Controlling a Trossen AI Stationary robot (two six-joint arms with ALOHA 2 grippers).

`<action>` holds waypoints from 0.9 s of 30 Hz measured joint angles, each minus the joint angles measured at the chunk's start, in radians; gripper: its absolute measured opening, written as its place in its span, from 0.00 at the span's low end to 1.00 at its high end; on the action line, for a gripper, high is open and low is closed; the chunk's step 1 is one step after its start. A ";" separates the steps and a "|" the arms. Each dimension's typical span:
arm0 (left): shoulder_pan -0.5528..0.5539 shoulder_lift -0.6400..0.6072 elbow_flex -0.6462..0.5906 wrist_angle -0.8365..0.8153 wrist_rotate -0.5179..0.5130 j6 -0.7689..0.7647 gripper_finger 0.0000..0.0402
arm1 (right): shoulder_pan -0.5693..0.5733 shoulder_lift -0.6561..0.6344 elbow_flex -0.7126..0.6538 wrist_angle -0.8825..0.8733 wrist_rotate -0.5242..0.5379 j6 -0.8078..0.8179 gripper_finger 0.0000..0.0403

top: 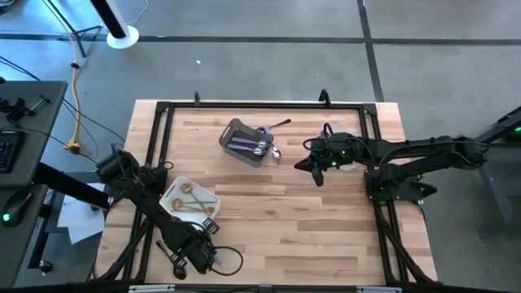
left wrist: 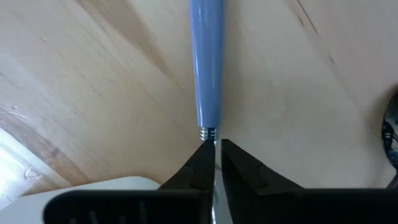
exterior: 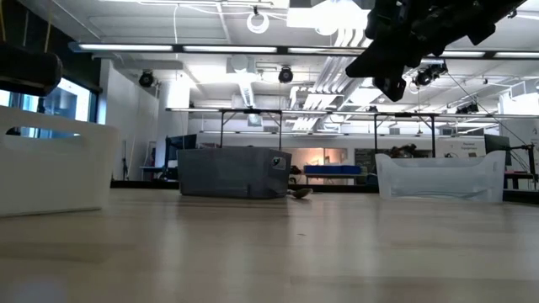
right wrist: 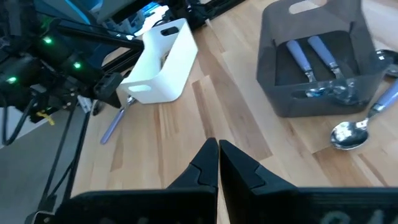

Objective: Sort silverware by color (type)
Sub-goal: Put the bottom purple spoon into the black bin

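Both arms were dark, nearly black, built of slim jointed links with thick housings at the joints. The left arm [top: 146, 203] carried loose black cables that looped off its wrist end, and a bundle of them sat tangled at its base. The right arm [top: 423, 155] showed small green indicator lights near its wrist and another at its shoulder end. The left gripper [left wrist: 214, 163] had two matte black fingers, wedge-shaped and tapering to narrow tips, mounted on a flat black crossbar. The right gripper [right wrist: 217, 163] was built alike, its black fingers [right wrist: 239, 168] angular and faceted.
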 joint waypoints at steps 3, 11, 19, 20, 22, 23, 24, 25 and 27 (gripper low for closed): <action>0.008 0.000 0.000 0.000 0.006 -0.001 0.09 | 0.000 0.000 0.000 0.000 0.022 0.000 0.00; 0.021 0.006 0.045 0.025 0.015 0.043 0.10 | 0.000 0.000 0.000 0.000 0.026 0.000 0.00; 0.021 0.025 0.044 0.064 0.034 0.025 0.01 | 0.000 0.000 0.000 0.000 0.026 0.000 0.00; 0.021 0.027 0.044 0.074 0.034 0.026 0.00 | 0.000 0.000 0.000 0.000 0.026 0.000 0.00; 0.021 0.037 0.045 0.083 0.029 0.027 0.00 | 0.000 0.000 0.000 0.000 0.026 0.000 0.00; 0.021 0.043 0.045 0.083 0.024 0.027 0.00 | 0.000 0.000 0.000 0.000 0.026 0.000 0.00; 0.021 0.048 0.045 0.079 0.023 0.027 0.00 | 0.000 0.000 0.000 0.000 0.026 0.000 0.00; 0.022 0.049 0.045 0.079 0.022 0.027 0.00 | 0.000 0.000 0.000 0.000 0.026 0.000 0.00; 0.026 0.049 0.045 0.080 0.022 0.027 0.00 | 0.000 0.000 0.000 0.000 0.025 0.000 0.00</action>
